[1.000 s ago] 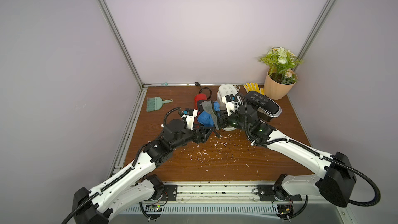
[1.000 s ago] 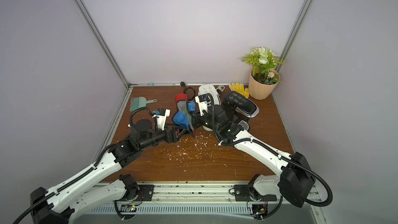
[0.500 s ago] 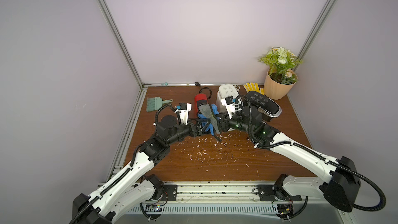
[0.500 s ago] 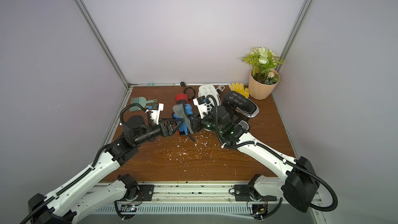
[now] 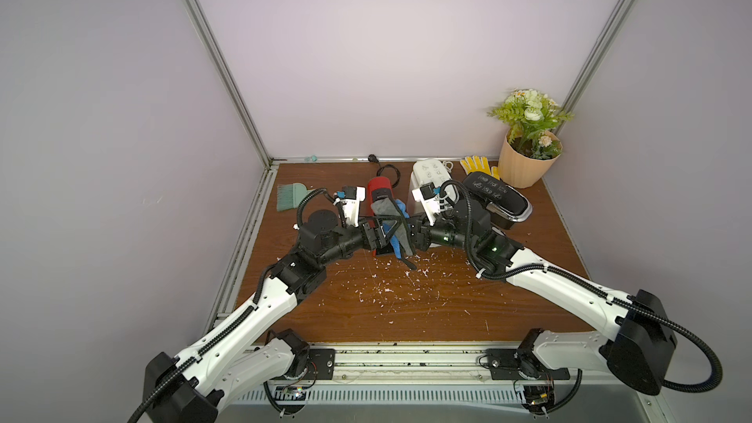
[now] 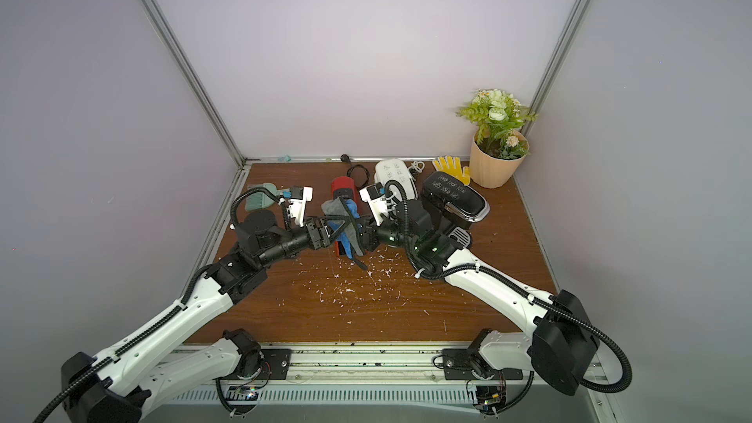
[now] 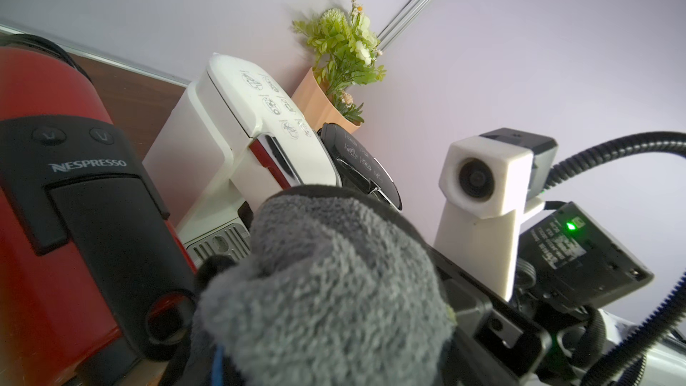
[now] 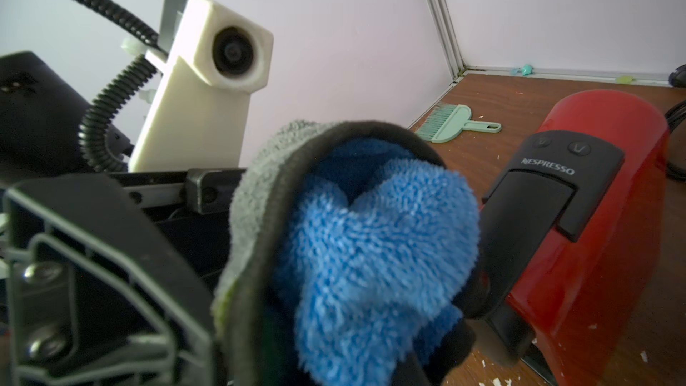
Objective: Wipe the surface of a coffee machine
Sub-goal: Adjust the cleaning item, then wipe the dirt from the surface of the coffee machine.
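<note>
You have three coffee machines along the back edge of the worktop [image 5: 508, 299]: a red one [image 5: 378, 191] left of the middle, a white one [image 5: 431, 170] just beside it, and a black one [image 5: 494, 193] nearer the back right corner.

There is one cloth [image 5: 382, 209], grey on one face and blue on the other. It is held up just in front of the red machine's black nose, and you cannot tell whether it touches.

Your right gripper [image 5: 407, 236] is clamped together on the cloth, whose blue side fills the right wrist view [image 8: 371, 246]. Your left gripper [image 5: 386, 233] faces it from the other side with its jaws spread apart around the same bunch. The grey side fills the left wrist view [image 7: 326, 291].

Also on the worktop are:
- one potted plant [image 5: 527, 144] in the back right corner
- one yellow glove [image 5: 476, 164] beside it
- one green hand brush [image 5: 291, 195] near the back left corner
- many white crumbs [image 5: 390, 290] scattered over the middle, too many to count
</note>
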`<state>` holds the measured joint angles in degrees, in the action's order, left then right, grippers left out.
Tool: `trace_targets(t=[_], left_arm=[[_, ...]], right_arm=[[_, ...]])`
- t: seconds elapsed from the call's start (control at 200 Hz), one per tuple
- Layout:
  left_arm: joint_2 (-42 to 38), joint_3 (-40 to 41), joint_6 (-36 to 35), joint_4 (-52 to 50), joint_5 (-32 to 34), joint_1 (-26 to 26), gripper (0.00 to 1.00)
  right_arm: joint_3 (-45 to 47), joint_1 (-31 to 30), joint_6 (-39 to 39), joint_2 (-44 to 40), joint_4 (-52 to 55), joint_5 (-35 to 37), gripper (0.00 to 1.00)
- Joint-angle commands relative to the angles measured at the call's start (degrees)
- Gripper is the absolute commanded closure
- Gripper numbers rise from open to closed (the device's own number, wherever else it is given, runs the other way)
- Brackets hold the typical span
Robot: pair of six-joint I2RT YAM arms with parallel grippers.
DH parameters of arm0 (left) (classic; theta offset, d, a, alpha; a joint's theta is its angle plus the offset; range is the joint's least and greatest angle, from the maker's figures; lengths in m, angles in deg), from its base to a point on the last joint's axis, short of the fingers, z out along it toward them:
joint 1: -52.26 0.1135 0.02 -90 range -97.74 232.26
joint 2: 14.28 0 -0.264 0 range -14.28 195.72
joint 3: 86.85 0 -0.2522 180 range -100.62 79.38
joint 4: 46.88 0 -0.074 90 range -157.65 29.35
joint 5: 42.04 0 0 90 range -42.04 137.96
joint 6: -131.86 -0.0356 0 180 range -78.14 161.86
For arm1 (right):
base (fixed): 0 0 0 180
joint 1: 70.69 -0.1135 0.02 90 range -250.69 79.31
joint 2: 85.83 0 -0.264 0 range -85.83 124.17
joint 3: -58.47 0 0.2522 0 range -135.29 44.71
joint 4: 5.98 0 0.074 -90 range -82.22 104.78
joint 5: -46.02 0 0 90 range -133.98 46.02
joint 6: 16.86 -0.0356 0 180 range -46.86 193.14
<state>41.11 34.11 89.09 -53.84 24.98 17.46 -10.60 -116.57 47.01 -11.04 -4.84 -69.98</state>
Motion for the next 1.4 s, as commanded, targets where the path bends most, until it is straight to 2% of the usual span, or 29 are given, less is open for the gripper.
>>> trace_targets(t=[0.0, 0.135, 0.27, 0.41, 0.46, 0.56, 0.676, 0.881, 1.056, 1.181, 1.271, 1.396], left_arm=[[-0.1, -2.6, 1.1, 2.8, -0.2, 0.4, 0.26], [0.2, -2.5, 1.0, 1.9, 0.7, 0.3, 0.43], [-0.1, -2.1, 0.4, 0.8, 2.3, 0.4, 0.63], [0.5, -2.1, 0.0, 0.4, 3.3, 0.3, 0.93], [0.6, -2.3, -0.4, -0.1, 3.3, 0.3, 1.00], [-0.5, -2.5, -1.4, -2.4, 4.8, 0.4, 1.00], [-2.8, -4.4, -5.3, -10.3, 10.3, 0.3, 1.00], [-5.4, -8.1, -11.1, -22.8, 22.2, 0.6, 1.00], [-4.6, -10.9, -13.9, -28.2, 31.1, 1.1, 1.00], [-3.4, -10.8, -14.3, -27.9, 36.4, 1.8, 1.00], [-2.0, -10.6, -14.0, -26.1, 35.8, 4.1, 1.00], [0.6, -8.5, -11.7, -19.2, 25.7, 10.9, 1.00]], right_arm=[[-3.7, -2.1, 3.6, 1.9, 1.2, -4.2, 0.94], [-3.7, -3.1, 4.0, 2.6, 0.0, -3.8, 0.94], [-3.9, -3.4, 4.5, 3.4, -0.6, -6.6, 0.93], [-3.3, -4.2, 5.7, 3.7, -0.7, -8.4, 0.89], [-3.2, -4.2, 6.0, 3.9, -0.5, -8.2, 0.86], [-3.8, -4.2, 6.4, 4.5, 0.0, -7.5, 0.73], [-4.0, -4.2, 6.0, 4.2, 0.1, -4.6, 0.60], [-2.7, -4.2, 5.8, 2.5, 3.8, 7.3, 0.45], [-1.2, -4.2, 5.4, 0.6, 5.2, 13.9, 0.41], [0.8, -4.2, 4.9, -2.7, 6.6, 21.0, 0.41], [2.7, -4.0, 4.7, -5.5, 7.3, 25.4, 0.40], [4.7, -3.4, 4.4, -8.4, 7.7, 27.5, 0.41]])
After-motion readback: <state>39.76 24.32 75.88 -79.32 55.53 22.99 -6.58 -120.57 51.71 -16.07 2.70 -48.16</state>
